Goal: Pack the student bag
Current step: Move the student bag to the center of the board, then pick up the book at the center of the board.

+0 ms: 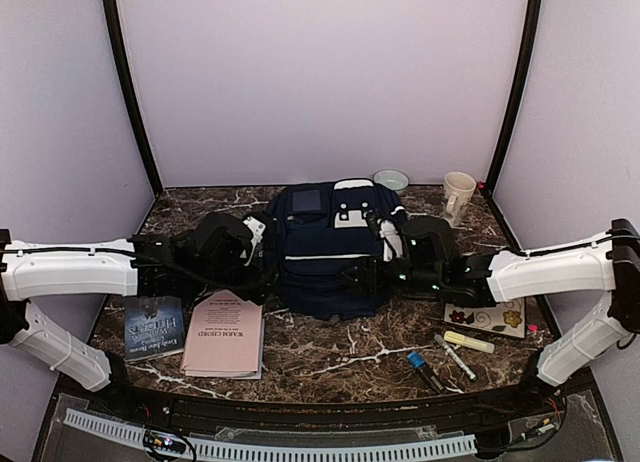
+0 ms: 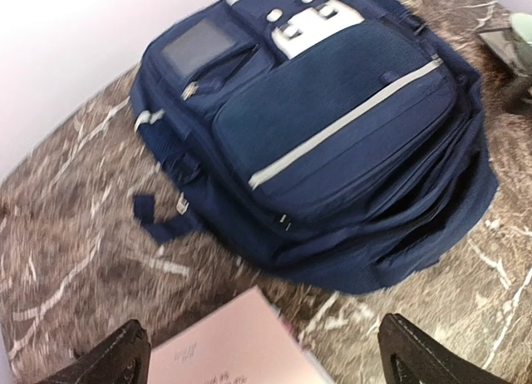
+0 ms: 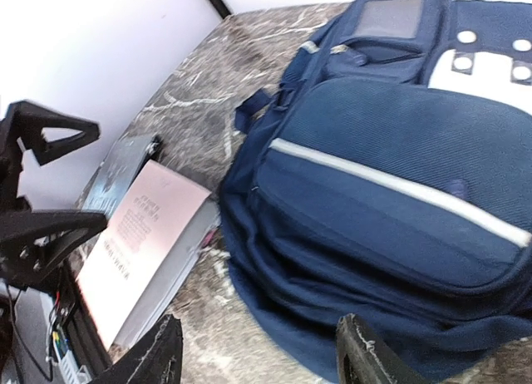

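On the marble table [image 1: 350,357] the student bag [image 1: 325,252] lies flat, front pocket up, between both arms. The left gripper [image 2: 266,355] gapes wide and empty beside its left side. The right gripper [image 3: 262,355], parted and empty, hovers at the opposite edge.

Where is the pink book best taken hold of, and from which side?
Likely the pink book by its long right edge, coming from the side nearer the bag. It lies flat, that thick edge stands free, and the dark book sits close on the other side.
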You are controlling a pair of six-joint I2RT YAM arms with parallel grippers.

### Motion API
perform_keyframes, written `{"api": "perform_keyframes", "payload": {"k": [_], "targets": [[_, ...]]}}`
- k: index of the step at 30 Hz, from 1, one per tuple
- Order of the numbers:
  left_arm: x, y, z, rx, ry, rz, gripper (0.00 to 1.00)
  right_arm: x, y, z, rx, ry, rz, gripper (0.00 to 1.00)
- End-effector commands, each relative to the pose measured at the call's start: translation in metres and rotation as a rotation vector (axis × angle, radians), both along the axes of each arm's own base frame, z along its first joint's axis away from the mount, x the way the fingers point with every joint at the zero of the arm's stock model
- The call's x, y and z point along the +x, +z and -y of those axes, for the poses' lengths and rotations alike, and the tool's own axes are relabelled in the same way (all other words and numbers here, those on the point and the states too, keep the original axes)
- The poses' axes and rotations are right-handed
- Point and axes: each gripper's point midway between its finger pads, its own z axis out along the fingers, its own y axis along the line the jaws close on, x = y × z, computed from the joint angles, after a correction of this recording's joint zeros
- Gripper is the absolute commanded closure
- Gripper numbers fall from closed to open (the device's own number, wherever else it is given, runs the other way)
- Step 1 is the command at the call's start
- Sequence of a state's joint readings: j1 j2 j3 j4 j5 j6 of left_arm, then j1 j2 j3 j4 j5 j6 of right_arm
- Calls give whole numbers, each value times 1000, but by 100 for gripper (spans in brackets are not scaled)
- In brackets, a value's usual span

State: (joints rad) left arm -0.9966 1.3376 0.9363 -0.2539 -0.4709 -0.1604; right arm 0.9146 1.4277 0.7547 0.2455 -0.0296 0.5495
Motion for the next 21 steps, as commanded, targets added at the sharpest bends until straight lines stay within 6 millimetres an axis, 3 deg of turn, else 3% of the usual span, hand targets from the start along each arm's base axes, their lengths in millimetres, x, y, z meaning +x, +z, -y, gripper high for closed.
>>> {"api": "perform_keyframes", "payload": {"k": [1,8,13,21], "targets": [[-17,-24,-50,41,190,-104,1,-21,9,-32,18,100,18,36],[-36,-37,-96,13,393,-190,1,-64,1,-83,20,264,-23,35],[-47,-56,-132,-36,534,-254,1,-82,-15,-110,-7,331,-57,32],[-62,-91,-149,-150,586,-356,1,-97,-35,-143,-1,406,-111,24]]}}
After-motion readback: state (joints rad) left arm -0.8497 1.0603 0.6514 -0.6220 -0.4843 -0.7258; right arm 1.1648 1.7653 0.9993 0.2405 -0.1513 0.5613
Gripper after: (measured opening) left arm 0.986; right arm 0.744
